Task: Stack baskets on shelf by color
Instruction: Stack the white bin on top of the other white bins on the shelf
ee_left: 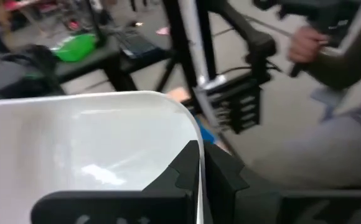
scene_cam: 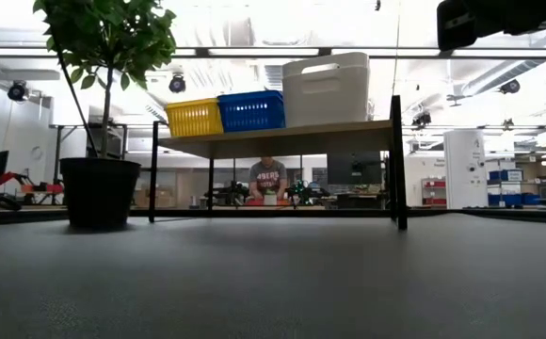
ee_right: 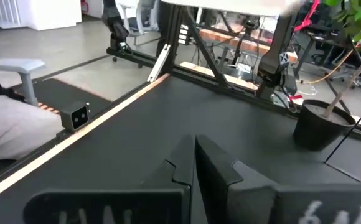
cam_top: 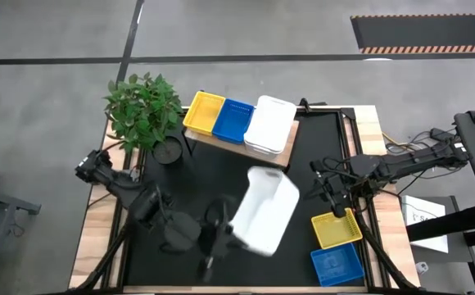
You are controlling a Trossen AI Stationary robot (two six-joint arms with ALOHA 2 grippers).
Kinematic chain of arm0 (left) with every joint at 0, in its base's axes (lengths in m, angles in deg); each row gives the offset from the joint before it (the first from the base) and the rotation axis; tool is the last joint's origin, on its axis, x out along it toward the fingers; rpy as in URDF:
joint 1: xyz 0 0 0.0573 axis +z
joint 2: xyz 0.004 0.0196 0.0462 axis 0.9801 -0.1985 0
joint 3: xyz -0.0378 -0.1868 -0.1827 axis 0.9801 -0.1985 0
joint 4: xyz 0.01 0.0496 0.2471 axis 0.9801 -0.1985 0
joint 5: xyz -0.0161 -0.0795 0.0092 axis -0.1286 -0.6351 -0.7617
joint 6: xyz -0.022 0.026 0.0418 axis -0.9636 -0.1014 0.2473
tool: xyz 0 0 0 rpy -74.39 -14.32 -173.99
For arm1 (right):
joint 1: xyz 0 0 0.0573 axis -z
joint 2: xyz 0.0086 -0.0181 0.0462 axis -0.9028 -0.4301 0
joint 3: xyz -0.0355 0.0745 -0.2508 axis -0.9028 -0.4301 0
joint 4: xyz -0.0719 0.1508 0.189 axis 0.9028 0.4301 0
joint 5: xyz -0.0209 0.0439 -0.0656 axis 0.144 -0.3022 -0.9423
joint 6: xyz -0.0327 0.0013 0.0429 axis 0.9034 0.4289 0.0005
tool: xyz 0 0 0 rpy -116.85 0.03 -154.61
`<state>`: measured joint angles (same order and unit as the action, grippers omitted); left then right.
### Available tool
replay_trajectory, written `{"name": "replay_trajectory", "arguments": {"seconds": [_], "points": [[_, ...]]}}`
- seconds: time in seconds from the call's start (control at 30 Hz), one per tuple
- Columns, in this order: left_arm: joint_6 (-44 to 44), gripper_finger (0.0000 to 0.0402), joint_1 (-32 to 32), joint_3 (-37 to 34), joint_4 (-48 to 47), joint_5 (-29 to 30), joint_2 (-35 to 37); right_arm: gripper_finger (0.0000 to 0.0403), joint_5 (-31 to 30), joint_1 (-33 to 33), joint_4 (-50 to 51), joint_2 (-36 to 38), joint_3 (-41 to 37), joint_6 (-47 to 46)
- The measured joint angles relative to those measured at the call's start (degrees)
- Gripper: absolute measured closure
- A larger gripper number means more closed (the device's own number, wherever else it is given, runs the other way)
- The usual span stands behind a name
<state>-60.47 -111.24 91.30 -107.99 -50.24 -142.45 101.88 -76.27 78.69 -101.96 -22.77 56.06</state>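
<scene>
My left claw (cam_top: 225,238) is clamped on the rim of a white rectangular plastic basket (cam_top: 264,211), held tilted above the black-topped bench (cam_top: 213,176) w/ its wooden rim, near the bench's middle. On the light-brown wood-grain shelf (cam_top: 233,146) at the far side sit, left to right, a yellow plastic basket (cam_top: 203,113), a blue plastic basket (cam_top: 233,120) touching it, and a white basket (cam_top: 269,124) beside that. My right claw (cam_top: 323,190) hangs shut and empty over the bench's right side. Just beside it lies another yellow basket (cam_top: 335,229), w/ a second blue basket (cam_top: 337,265) next to that. A potted green plant (cam_top: 143,111) stands at the shelf's left end.
</scene>
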Motion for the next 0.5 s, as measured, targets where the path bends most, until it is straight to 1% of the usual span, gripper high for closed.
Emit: {"name": "replay_trajectory", "arguments": {"seconds": [0.1,0.3,0.5], "points": [[2.63,0.0402,3.36,0.43,-0.37,0.11,0.03,0.0394,0.0,0.0,0.66,1.97,0.0,-0.45],[7.45,0.0401,11.16,0.83,-0.32,-0.37,0.1,0.0394,0.02,0.0,6.49,6.2,0.0,-2.17],[13.05,0.0401,19.05,0.83,-0.3,-0.46,0.1,0.0394,0.02,0.0,7.66,7.83,0.0,-2.19]]}}
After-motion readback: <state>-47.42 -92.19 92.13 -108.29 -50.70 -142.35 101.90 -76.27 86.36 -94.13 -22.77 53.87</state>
